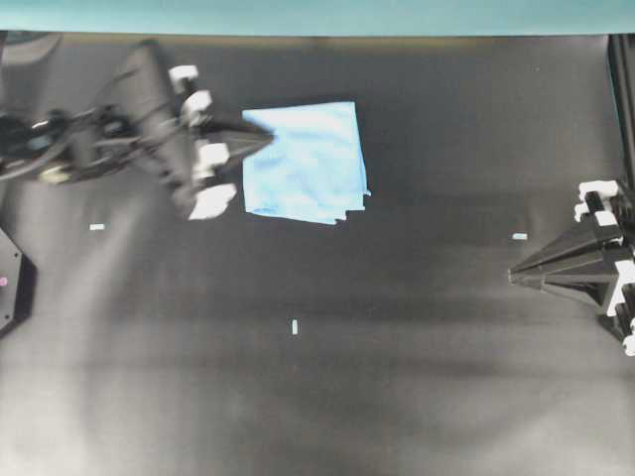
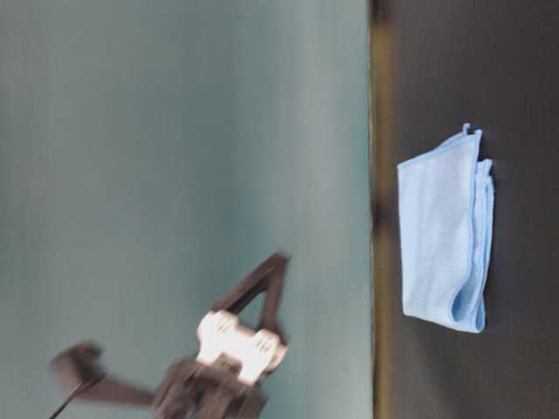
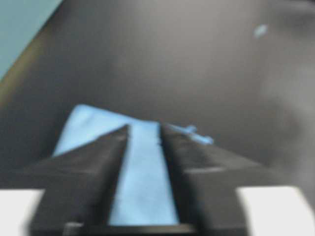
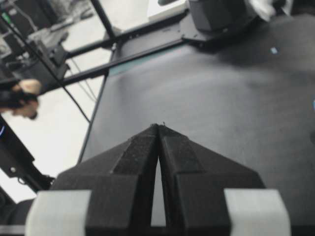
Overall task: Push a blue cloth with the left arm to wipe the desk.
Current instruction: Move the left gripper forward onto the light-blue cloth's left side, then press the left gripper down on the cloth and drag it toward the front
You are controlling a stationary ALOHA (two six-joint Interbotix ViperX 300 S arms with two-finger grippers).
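Backdrop: plain teal wall (image 2: 183,157) behind the counter's far edge, seen again as a teal strip (image 1: 317,15) overhead. Beyond the counter: pale floor (image 4: 64,128), black metal frame bars (image 4: 123,46), dark blurred equipment (image 4: 29,34). Lighting: bright, even, diffuse.

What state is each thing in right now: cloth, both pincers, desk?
blue cloth: folded, flat on the desk, layered edges showing.
left pincer: at the cloth's left edge, fingers slightly apart, gripping nothing.
right pincer: shut, empty, far from the cloth.
desk: bare black surface, small tape marks.
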